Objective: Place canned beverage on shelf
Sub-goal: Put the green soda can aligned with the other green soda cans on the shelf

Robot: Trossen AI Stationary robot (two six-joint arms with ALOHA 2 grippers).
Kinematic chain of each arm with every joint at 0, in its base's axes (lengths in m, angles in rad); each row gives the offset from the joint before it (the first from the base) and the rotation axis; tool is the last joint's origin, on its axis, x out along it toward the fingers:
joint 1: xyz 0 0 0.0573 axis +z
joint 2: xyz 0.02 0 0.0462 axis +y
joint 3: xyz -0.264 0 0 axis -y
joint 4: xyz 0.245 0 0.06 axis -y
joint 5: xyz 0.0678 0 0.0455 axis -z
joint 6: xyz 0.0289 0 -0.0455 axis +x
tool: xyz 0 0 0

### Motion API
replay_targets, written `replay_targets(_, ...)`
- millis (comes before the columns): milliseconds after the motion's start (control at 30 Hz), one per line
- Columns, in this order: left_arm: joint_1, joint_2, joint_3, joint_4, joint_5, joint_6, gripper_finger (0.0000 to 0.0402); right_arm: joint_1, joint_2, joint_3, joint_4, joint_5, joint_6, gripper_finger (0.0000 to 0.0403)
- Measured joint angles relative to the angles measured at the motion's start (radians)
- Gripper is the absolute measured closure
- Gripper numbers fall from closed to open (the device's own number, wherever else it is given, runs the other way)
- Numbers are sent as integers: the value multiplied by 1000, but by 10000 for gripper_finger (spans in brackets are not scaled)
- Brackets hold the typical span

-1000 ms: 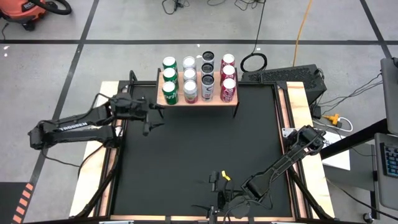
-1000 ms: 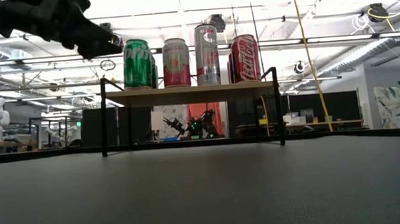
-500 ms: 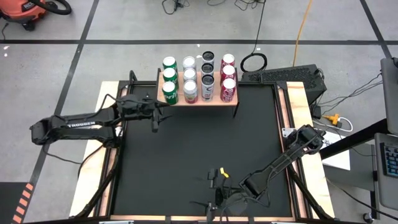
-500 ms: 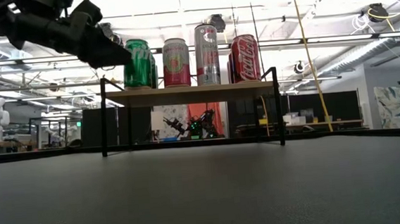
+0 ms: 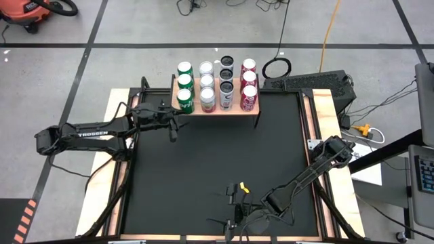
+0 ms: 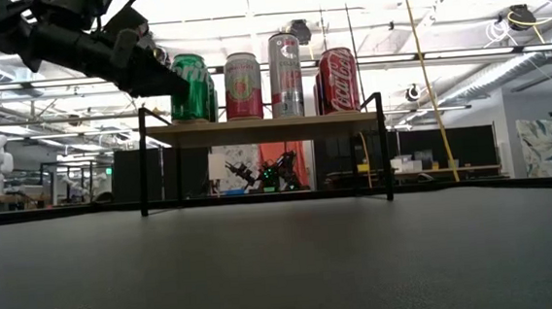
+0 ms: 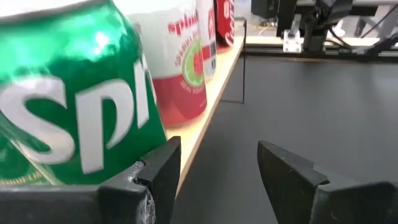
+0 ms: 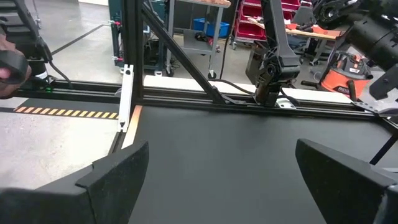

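High view. The shelf [image 5: 215, 107], a light wood plank on thin black legs, stands at the far edge of the black table [image 5: 217, 176]. Twelve cans stand on it in four columns of three: green cans [image 5: 184, 84], white-and-pink cans [image 5: 207, 83], dark-topped cans [image 5: 226, 76] and red cans [image 5: 249, 82]. The left gripper [image 5: 173, 126] is just beside the shelf's near-left corner, close to the nearest green can and not around it; its fingers stand apart with nothing between them. The right gripper [image 5: 234, 227] rests well apart from the shelf, at the table's near edge, jaws spread wide and empty.

Low view. The shelf [image 6: 264, 128] carries four visible front cans in a row: the green can [image 6: 189, 86], a pink-labelled can [image 6: 243, 85], a tall silver can [image 6: 286, 75] and a red can [image 6: 338, 80], all upright. The left gripper [image 6: 169, 80] comes in from above at the shelf's left end and overlaps the green can's upper edge; whether it touches the can cannot be told here.

Left wrist view. The green can [image 7: 74, 99] fills the area beside one of the fingers [image 7: 163, 171], outside the gap between them. The gap is open over bare table. The shelf's wooden edge [image 7: 217, 78] runs away past the pink-labelled can [image 7: 177, 62].

Right wrist view. Two fingers [image 8: 118, 171] stand far apart over the bare black table [image 8: 217, 155], with the table frame and room beyond.
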Motion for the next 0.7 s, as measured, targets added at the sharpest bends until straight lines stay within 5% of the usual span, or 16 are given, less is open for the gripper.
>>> replay_targets(700, 0, 0, 0, 35, -59, 18, 194, 5, 0, 0, -1, 0, 8, 19)
